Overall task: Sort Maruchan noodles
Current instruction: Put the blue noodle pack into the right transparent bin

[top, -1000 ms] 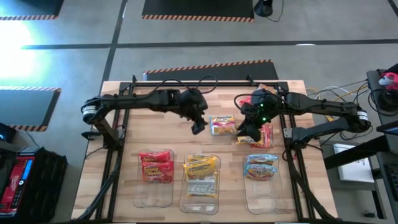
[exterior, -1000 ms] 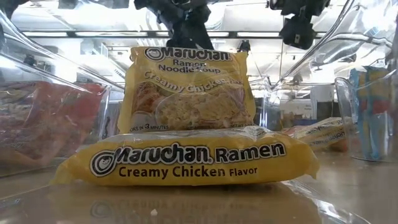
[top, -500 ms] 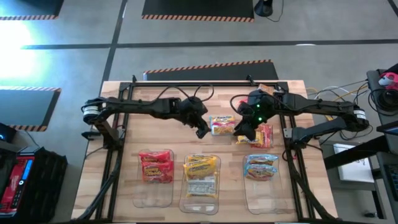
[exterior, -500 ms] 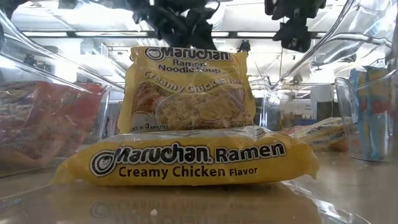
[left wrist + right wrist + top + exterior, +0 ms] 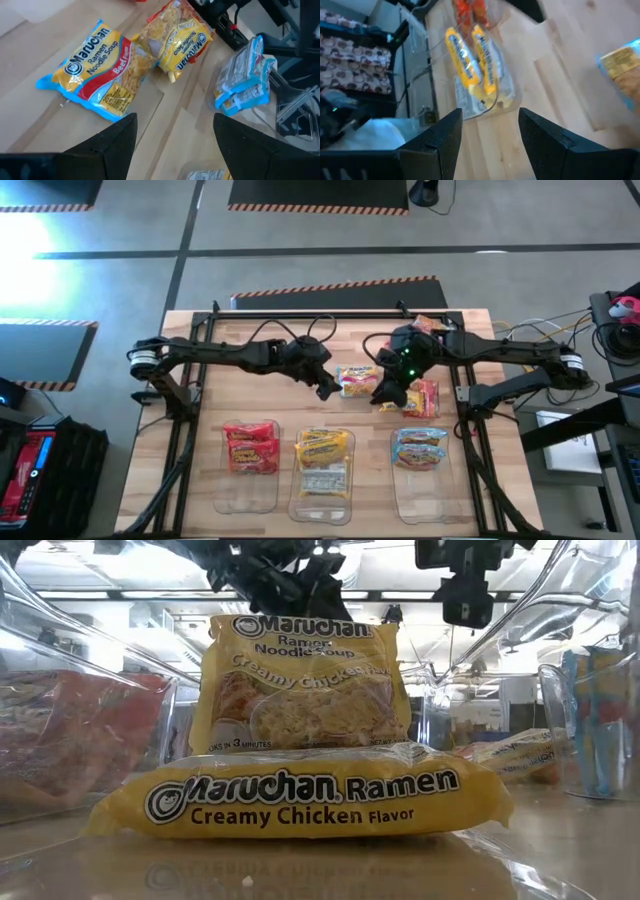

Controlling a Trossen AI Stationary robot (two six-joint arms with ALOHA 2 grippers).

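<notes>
I have the left gripper (image 5: pixel 325 388) hanging open over the table (image 5: pixel 200 420), just beside the loose beef packet (image 5: pixel 92 67). My right gripper (image 5: pixel 385 393), also open and empty, hovers between it and the yellow-red packet (image 5: pixel 425 397). Sorted packets lie in the three clear bins (image 5: pixel 247 498) nearer the front edge.

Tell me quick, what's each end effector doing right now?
Left end effector: open, empty, near the beef packet.
Right end effector: open, holding nothing.
</notes>
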